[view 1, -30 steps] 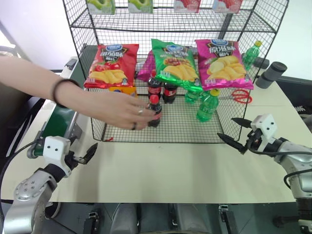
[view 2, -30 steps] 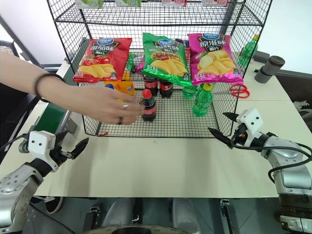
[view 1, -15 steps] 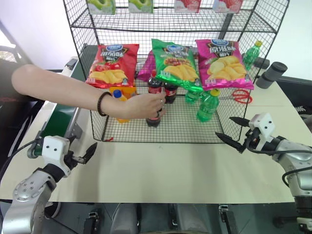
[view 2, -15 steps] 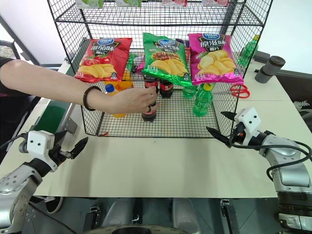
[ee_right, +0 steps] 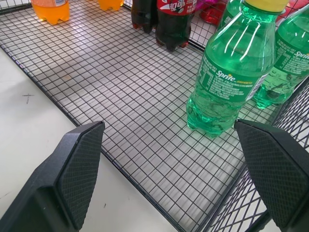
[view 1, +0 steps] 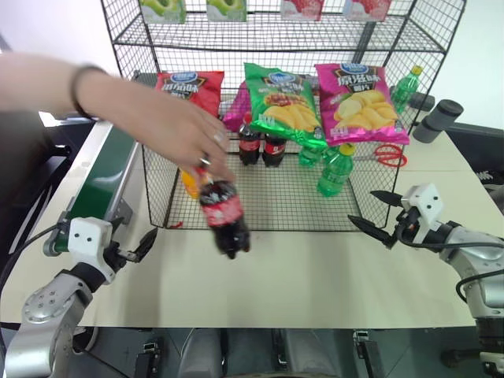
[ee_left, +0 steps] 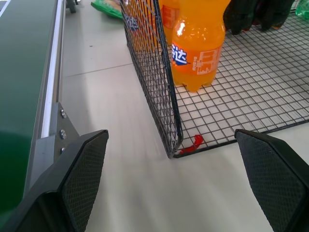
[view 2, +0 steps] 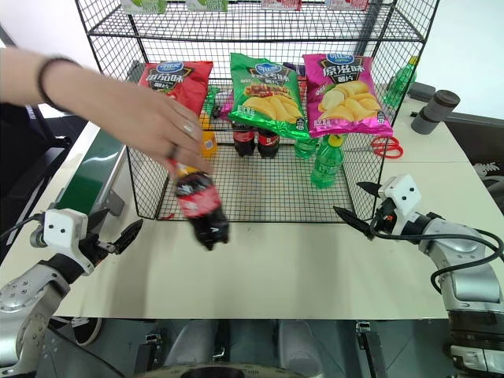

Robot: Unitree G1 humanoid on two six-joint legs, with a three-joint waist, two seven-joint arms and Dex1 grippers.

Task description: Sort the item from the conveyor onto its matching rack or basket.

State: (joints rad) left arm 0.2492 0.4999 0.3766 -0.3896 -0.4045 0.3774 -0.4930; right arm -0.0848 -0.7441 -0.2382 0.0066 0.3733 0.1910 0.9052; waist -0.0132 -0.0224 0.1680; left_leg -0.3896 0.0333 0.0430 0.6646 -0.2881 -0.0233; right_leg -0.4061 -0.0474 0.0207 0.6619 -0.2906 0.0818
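A person's hand (view 1: 169, 126) holds the item, a cola bottle (view 1: 224, 216) with a red label, by its top. The bottle hangs tilted over the white table, just in front of the black wire rack (view 1: 260, 227). The dark green conveyor (view 1: 102, 177) runs along the left side. My left gripper (view 1: 142, 248) stands open near the conveyor's end, left of the bottle, with nothing between its fingers (ee_left: 82, 179). My right gripper (view 1: 362, 206) is open at the rack's front right corner, also empty.
On the rack floor stand two cola bottles (view 1: 261, 146), green bottles (ee_right: 231, 77) and an orange-drink bottle (ee_left: 198, 46). Chip bags (view 1: 285, 102) hang across its front. Red scissors (view 1: 387, 153) and a grey cylinder (view 1: 439, 120) lie to the right.
The person's hand has lifted the cola bottle off the rack floor and carried it out over the table in front. Neither gripper has moved.
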